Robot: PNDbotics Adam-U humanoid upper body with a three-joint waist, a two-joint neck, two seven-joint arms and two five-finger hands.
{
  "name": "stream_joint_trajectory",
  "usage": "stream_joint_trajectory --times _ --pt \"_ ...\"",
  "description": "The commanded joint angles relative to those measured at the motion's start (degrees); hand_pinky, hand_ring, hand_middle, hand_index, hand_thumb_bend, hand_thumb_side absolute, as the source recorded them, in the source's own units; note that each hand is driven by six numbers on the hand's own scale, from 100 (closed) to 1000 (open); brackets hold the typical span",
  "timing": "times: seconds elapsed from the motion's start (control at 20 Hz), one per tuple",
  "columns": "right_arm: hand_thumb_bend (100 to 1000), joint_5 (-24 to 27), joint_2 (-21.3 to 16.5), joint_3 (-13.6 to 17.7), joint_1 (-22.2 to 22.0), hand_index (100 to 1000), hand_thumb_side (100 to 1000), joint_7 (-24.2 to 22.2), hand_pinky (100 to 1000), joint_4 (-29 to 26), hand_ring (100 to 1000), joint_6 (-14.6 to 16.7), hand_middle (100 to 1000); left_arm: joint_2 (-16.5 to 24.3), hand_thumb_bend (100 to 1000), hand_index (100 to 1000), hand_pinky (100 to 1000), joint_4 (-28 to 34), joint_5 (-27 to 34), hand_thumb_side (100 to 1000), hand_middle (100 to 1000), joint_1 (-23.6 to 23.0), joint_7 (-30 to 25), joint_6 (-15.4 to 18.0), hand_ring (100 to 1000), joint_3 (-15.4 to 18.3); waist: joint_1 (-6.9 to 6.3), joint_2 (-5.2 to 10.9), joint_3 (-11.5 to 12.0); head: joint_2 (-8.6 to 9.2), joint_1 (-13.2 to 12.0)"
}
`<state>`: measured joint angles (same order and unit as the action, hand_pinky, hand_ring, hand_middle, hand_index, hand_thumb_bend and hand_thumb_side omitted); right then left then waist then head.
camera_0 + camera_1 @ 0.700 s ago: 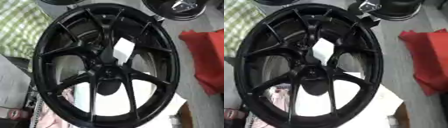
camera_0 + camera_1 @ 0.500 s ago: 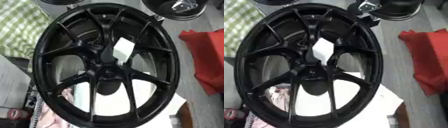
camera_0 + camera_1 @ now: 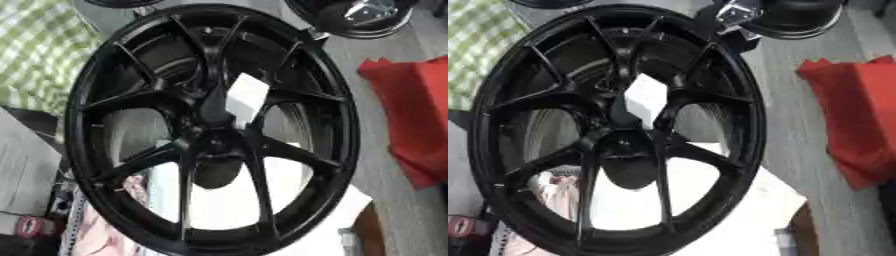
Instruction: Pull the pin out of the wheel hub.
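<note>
A large black wheel rim (image 3: 214, 130) with several spokes fills both views, lying flat. Its hub (image 3: 213, 145) is at the middle. A white patch (image 3: 247, 97) shows just above the hub, between two spokes. I cannot make out a pin on the dark hub. A black shape with a silver part (image 3: 735, 14) sits at the rim's upper right edge; it looks like my right hand, and its pose is hidden. My left hand shows in neither view.
A red cloth (image 3: 416, 120) lies on the grey surface at the right. Another round black object (image 3: 350, 17) sits at the top right. Green checked fabric (image 3: 35, 55) is at the upper left. White material (image 3: 745, 210) lies under the rim.
</note>
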<state>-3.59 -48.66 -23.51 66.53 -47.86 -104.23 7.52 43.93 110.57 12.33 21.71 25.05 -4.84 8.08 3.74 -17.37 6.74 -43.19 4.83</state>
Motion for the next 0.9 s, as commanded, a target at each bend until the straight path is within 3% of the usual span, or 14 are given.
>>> stream_joint_trajectory --times 0.05,0.35,0.9 --pt "461 -0.33 -1.95 -1.13 0.82 827 111 -2.03 885 -1.69 940 0.46 816 2.02 239 870 729 0.88 -0.08 964 812 0.54 0.12 -0.06 817 0.94 -0.24 0.72 0.14 0.0 0.38" --pt "486 -1.92 -1.58 -5.41 0.89 842 129 -4.07 888 -2.13 935 1.15 811 1.89 239 868 729 0.89 0.02 965 809 0.94 -0.06 -0.1 816 0.77 -0.13 0.59 0.51 0.13 0.89" --pt "497 -5.01 2.06 -9.76 2.61 834 149 -4.11 882 1.76 924 1.7 798 1.54 239 867 728 0.81 0.13 966 808 1.34 -0.37 -0.17 815 0.57 0.06 0.54 0.86 0.17 1.55"
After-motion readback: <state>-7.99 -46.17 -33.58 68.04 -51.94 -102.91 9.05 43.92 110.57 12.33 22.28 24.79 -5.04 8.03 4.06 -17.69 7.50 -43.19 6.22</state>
